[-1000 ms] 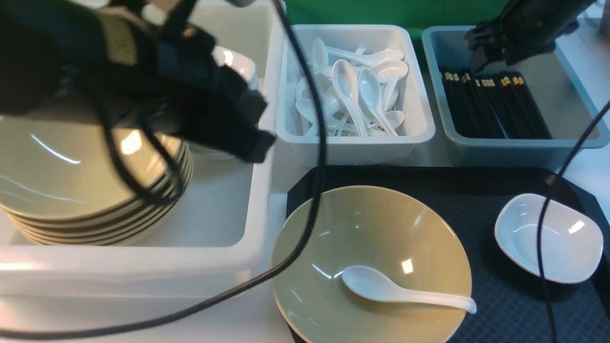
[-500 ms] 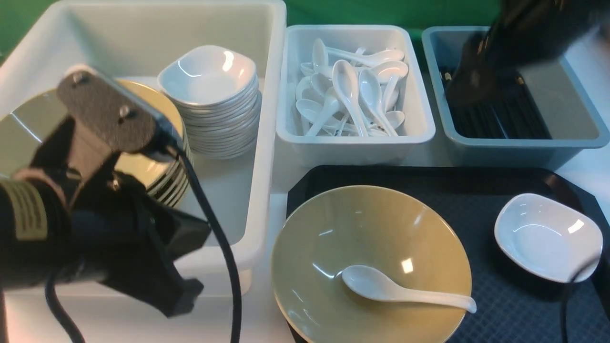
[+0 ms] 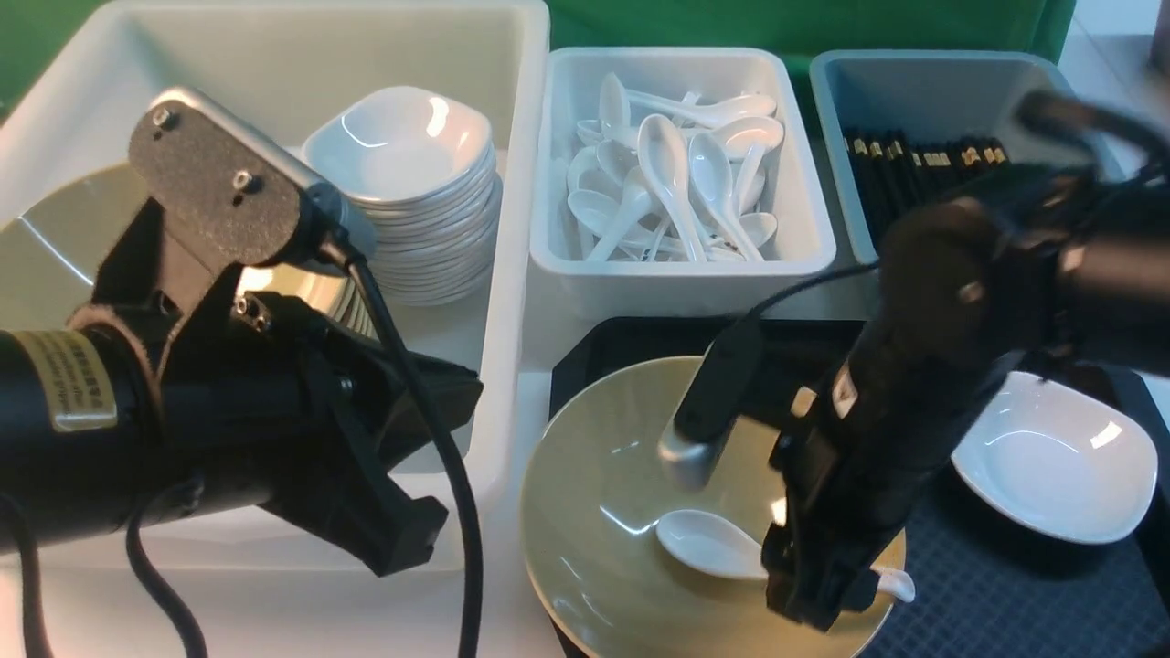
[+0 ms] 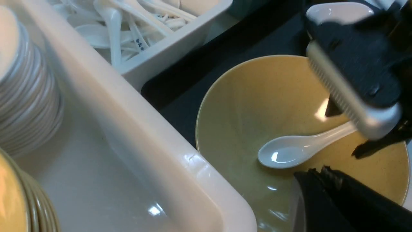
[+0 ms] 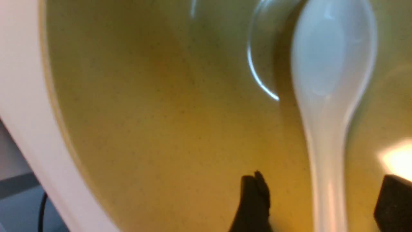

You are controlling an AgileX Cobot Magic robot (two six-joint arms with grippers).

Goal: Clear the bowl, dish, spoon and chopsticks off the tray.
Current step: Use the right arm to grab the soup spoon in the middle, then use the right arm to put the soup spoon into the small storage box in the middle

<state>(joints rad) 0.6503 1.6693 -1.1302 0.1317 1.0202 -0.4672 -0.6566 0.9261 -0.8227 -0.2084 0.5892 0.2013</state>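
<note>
The olive-yellow bowl [image 3: 594,484] sits on the left of the black tray [image 3: 996,594]. The white spoon [image 3: 708,544] lies inside it, handle pointing right. My right gripper [image 3: 813,599] is down in the bowl, open, its jaws standing either side of the spoon's handle [image 5: 325,193] without touching it. The white dish [image 3: 1051,457] rests on the tray's right side. My left gripper [image 3: 402,544] is shut and empty, beside the bowl's left rim; its tips [image 4: 323,172] hover over the white bin's front edge. Black chopsticks [image 3: 923,160] lie in the grey-blue bin.
A big white bin [image 3: 512,228] at left holds a stack of olive bowls [image 3: 46,238] and a stack of white dishes [image 3: 402,164]. A smaller white bin [image 3: 681,265] holds several spoons. The grey-blue bin [image 3: 914,82] stands behind the tray. Black cables hang from both arms.
My right arm came from over the chopsticks bin down into the bowl, jaws open around the spoon's handle. My left arm swung off the bowl stack to the white bin's front.
</note>
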